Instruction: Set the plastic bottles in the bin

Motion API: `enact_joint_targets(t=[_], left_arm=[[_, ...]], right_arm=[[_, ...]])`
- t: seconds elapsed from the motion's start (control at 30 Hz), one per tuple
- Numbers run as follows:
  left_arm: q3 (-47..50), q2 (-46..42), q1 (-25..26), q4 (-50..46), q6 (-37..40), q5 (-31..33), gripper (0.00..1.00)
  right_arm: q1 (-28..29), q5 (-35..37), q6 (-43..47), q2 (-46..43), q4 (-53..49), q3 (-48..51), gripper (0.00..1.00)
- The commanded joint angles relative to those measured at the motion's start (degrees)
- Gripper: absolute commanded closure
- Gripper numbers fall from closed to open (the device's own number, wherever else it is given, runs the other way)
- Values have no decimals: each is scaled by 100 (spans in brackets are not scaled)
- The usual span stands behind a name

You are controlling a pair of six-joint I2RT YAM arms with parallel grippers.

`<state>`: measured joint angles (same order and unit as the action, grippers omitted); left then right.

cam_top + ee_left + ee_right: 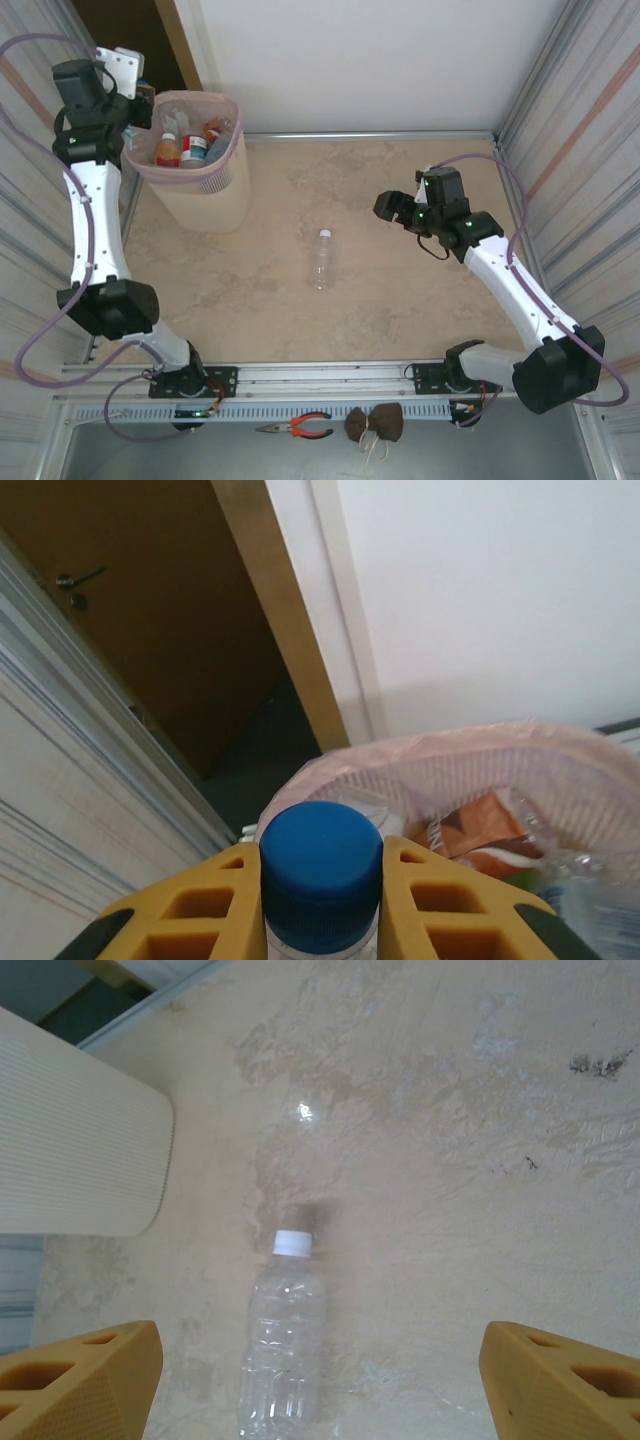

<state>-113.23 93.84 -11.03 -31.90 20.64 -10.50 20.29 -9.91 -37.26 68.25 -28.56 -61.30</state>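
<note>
Nearest, beyond the mounting rail, red-handled pliers (pixel 297 428) lie off the working area and have no part in the job.

Mid-worktop, a clear plastic bottle with a white cap (pixel 321 260) (pixel 285 1345) lies on its side on the mottled beige worktop (pixel 400 300), cap pointing away from the arm bases. It looks like the last one left out. The right fingers (pixel 85 1380) are spread wide and hold nothing. They hang above the worktop to the bottle's right, and in the wrist view the bottle sits between them but well below. That reads as lining up for a pick, with the gap kept wide enough to take the bottle's body.

At the far left corner stands the beige tapered plastic bin (pixel 205 205) (pixel 70 1140), a pale pink liner (pixel 450 755) folded over its rim. Several labelled bottles (pixel 190 148) rest inside it. The left fingers (pixel 200 910) are pressed in on the blue cap of a clear bottle (pixel 320 865), one on each side. It is held upright at the bin's rim, so a release should drop it onto the pile inside.
</note>
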Motion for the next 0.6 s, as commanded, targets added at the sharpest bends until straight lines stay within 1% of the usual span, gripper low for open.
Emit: enact_joint_targets(t=[0.0,0.17,0.33,0.57], left_arm=[[27,126,-10,-123,305,212,94],[135,400,-13,-302,230,303,92],[18,823,-13,-631,170,386,90],[-533,1576,-21,-1205,57,361,84]], right_arm=[[38,18,-62,84,56,-198,18],[62,-11,-71,119,56,-216,18],[61,29,-63,108,43,-183,18],[45,33,-54,102,43,-156,18]])
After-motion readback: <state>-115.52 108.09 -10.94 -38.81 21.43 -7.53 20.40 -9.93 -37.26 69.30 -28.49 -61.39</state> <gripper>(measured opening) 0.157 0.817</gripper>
